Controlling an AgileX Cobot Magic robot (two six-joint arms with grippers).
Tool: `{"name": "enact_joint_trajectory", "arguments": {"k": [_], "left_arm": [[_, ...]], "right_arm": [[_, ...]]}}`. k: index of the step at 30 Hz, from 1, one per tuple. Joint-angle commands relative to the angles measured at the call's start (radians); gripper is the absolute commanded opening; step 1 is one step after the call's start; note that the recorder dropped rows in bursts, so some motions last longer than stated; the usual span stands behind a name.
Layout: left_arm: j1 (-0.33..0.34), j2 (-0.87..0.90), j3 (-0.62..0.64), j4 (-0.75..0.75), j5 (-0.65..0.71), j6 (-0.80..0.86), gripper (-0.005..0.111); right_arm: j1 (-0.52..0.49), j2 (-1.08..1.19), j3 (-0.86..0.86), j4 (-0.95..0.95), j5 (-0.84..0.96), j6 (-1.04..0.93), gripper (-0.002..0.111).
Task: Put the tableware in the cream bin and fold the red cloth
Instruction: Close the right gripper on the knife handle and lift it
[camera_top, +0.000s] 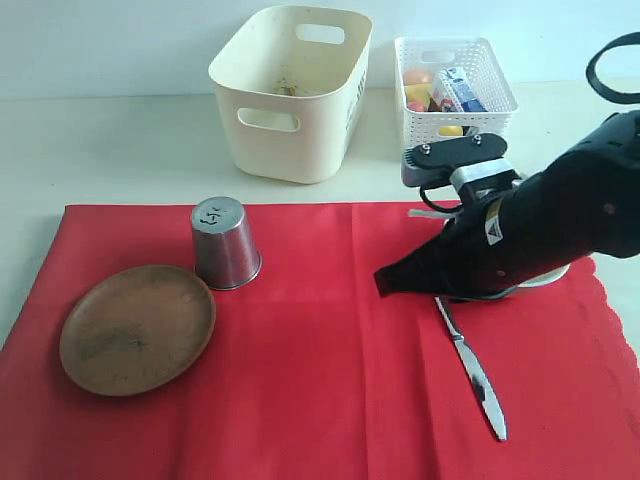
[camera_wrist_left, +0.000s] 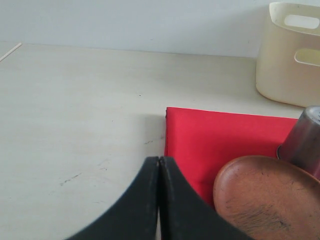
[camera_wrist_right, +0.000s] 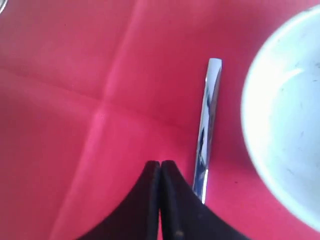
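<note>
The red cloth (camera_top: 320, 350) lies flat over the table. On its left sit the round wooden plate (camera_top: 137, 330) and the steel cup (camera_top: 225, 243), mouth down. The steel knife (camera_top: 472, 365) lies on the right. My right gripper (camera_top: 380, 283) hovers shut and empty just beside the knife handle (camera_wrist_right: 206, 130). The pale bowl (camera_wrist_right: 287, 115) is close by and mostly hidden behind the arm in the exterior view. My left gripper (camera_wrist_left: 159, 159) is shut and empty, above bare table by the cloth's corner (camera_wrist_left: 172, 112), near the plate (camera_wrist_left: 270, 200). Chopsticks and spoon are not visible.
The cream bin (camera_top: 290, 90) stands behind the cloth with something small and brownish on its floor. To its right is a white mesh basket (camera_top: 455, 85) holding food items and a carton. Bare table lies left of the cloth.
</note>
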Motion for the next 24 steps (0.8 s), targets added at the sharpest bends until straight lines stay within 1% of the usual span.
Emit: {"name": "enact_joint_trajectory", "arguments": {"k": [1, 4, 7, 12, 13, 14, 17, 18, 20, 22, 24], "left_arm": [[-0.006, -0.005, 0.003, 0.001, -0.012, -0.001, 0.002], [-0.006, -0.005, 0.003, 0.001, -0.012, -0.001, 0.002], [-0.006, -0.005, 0.003, 0.001, -0.012, -0.001, 0.002], [-0.006, -0.005, 0.003, 0.001, -0.012, -0.001, 0.002], [-0.006, -0.005, 0.003, 0.001, -0.012, -0.001, 0.002], [-0.006, -0.005, 0.003, 0.001, -0.012, -0.001, 0.002], [-0.006, -0.005, 0.003, 0.001, -0.012, -0.001, 0.002], [-0.006, -0.005, 0.003, 0.001, -0.012, -0.001, 0.002], [-0.006, -0.005, 0.003, 0.001, -0.012, -0.001, 0.002], [-0.006, -0.005, 0.003, 0.001, -0.012, -0.001, 0.002], [-0.006, -0.005, 0.003, 0.001, -0.012, -0.001, 0.002]], "right_arm": [[0.002, 0.049, 0.000, 0.002, -0.020, -0.002, 0.001], [0.002, 0.092, 0.000, 0.000, -0.020, 0.043, 0.009], [0.002, 0.127, 0.000, -0.005, -0.043, 0.062, 0.021], [0.002, 0.162, 0.000, -0.095, -0.075, 0.092, 0.038], [0.002, 0.164, 0.000, -0.109, -0.077, 0.110, 0.041], [0.002, 0.167, 0.000, -0.171, -0.077, 0.175, 0.045], [0.002, 0.167, 0.000, -0.285, -0.071, 0.286, 0.048], [0.002, 0.167, 0.000, -0.346, -0.067, 0.345, 0.048], [0.002, 0.171, 0.000, -0.428, -0.061, 0.404, 0.048], [0.002, 0.184, 0.000, -0.472, -0.057, 0.443, 0.048], [0.002, 0.213, 0.000, -0.468, -0.055, 0.466, 0.048]]}}
